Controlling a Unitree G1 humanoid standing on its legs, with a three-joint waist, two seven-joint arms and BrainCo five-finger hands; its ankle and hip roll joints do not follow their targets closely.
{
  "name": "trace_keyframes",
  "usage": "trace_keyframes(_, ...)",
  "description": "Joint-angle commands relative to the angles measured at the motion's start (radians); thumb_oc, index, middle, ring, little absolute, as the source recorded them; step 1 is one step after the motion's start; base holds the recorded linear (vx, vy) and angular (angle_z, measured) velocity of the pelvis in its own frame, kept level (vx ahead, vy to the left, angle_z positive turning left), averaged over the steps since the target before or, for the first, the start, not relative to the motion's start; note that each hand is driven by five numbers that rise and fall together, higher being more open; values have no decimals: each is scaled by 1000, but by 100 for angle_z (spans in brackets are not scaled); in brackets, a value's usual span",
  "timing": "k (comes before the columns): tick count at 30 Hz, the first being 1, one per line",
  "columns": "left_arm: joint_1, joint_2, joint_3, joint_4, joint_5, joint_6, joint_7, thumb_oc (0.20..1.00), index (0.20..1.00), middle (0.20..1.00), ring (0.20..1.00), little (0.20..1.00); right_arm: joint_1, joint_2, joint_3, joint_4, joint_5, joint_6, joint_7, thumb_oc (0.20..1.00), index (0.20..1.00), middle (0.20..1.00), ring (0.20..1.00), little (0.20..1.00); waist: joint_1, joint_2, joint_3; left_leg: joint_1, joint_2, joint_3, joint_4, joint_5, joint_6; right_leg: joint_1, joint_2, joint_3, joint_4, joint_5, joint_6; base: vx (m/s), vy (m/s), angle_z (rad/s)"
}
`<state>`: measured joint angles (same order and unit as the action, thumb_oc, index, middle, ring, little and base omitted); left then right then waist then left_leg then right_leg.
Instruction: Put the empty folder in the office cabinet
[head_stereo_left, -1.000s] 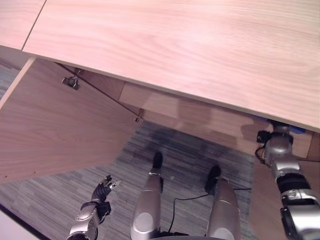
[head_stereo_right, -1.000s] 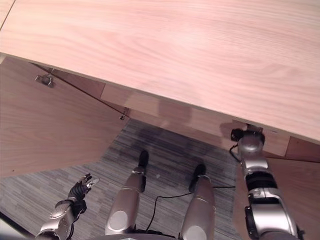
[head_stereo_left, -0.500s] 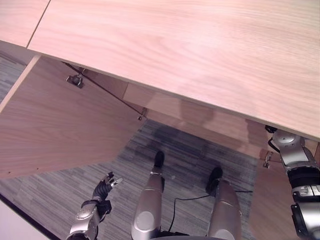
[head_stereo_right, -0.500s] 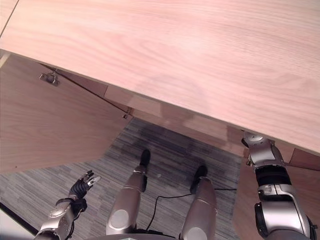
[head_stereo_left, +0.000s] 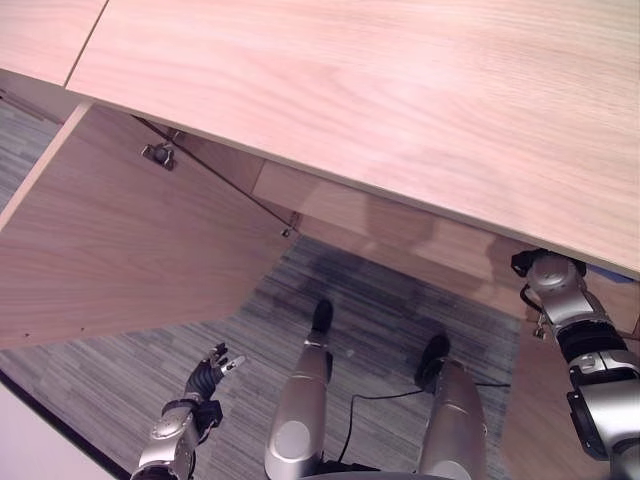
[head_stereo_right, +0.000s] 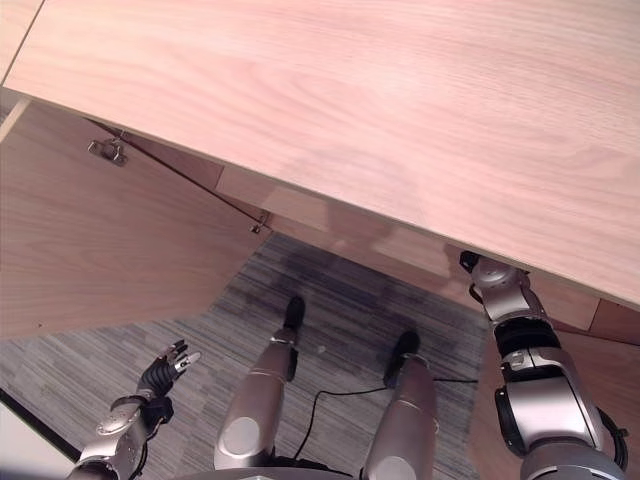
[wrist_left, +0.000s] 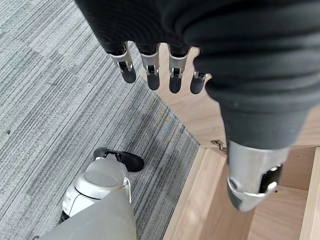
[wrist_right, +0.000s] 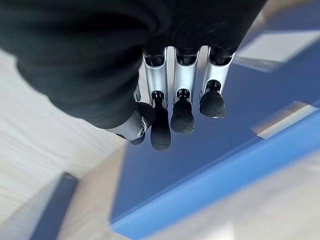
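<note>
Inside the cabinet (head_stereo_left: 420, 240), blue folder (wrist_right: 240, 145) lies flat beneath right hand (wrist_right: 175, 110)

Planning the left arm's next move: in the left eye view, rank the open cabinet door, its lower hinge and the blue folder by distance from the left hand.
1. Open cabinet door, beside the left hand, left side.
2. Lower hinge, at the door's inner corner.
3. Blue folder, far right by the right hand.

The left robot hand (wrist_left: 200, 60) hangs with straight fingers (wrist_left: 152, 75) above grey carpet (wrist_left: 45, 100) beside an open wooden cabinet (wrist_left: 210, 200).
</note>
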<state>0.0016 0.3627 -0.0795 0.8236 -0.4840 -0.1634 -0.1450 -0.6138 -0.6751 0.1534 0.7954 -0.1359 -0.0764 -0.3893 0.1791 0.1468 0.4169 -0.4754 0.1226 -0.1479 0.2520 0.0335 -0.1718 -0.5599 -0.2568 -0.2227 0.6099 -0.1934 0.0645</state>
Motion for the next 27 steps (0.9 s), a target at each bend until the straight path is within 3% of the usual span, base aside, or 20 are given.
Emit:
trace_keyframes(1,24,77,-50,11,-2,-25,2,1000,1000,1000,1000,1000,-45,-9,12,52,82,-31,24,200,200,200,200,200,20,5,-25,-29,-7,-24,31,-55,12,74,-14,31,-71,-5,76,0,0,0)
trace_keyframes(11,20,106,-75,5,-17,-26,-4,1000,1000,1000,1000,1000,-131,-23,62,226,187,-32,77,200,200,200,200,200,33,20,-6,-56,-13,-29,48,-50,12,51,-21,29,-50,-9,74,-1,0,0)
trace_keyframes(21,25,155,-116,-42,-30,-28,-16,1000,1000,1000,1000,1000,-249,-117,114,369,259,-24,113,200,200,200,200,200,45,38,22,-123,-21,-33,118,-61,15,-8,-34,39,12,-24,72,-7,4,5)
trace_keyframes(22,23,166,-126,-45,-30,-27,-19,1000,1000,1000,1000,1000,-276,-142,123,402,272,-21,117,200,200,200,200,200,45,35,25,-132,-21,-31,150,-103,12,-18,-38,50,48,-70,78,-21,9,5)
trace_keyframes(23,22,166,-125,-46,-30,-27,-19,1000,1000,1000,1000,1000,-279,-143,123,403,273,-22,117,200,200,200,200,200,47,40,28,-143,-22,-32,139,-68,15,-27,-38,44,33,-34,71,69,-27,8)
trace_keyframes(24,22,172,-128,-48,-28,-27,-20,1000,1000,1000,1000,1000,-288,-151,134,416,274,-20,119,200,200,200,200,200,45,36,28,-143,-22,-29,165,-109,12,-29,-41,51,63,-75,77,-14,1,3)
trace_keyframes(27,22,188,-133,-51,-27,-26,-21,1000,1000,1000,1000,1000,-319,-177,148,443,286,-15,128,200,200,200,200,200,47,37,35,-177,-23,-31,205,-120,14,-57,-46,57,90,-80,75,23,-10,0)
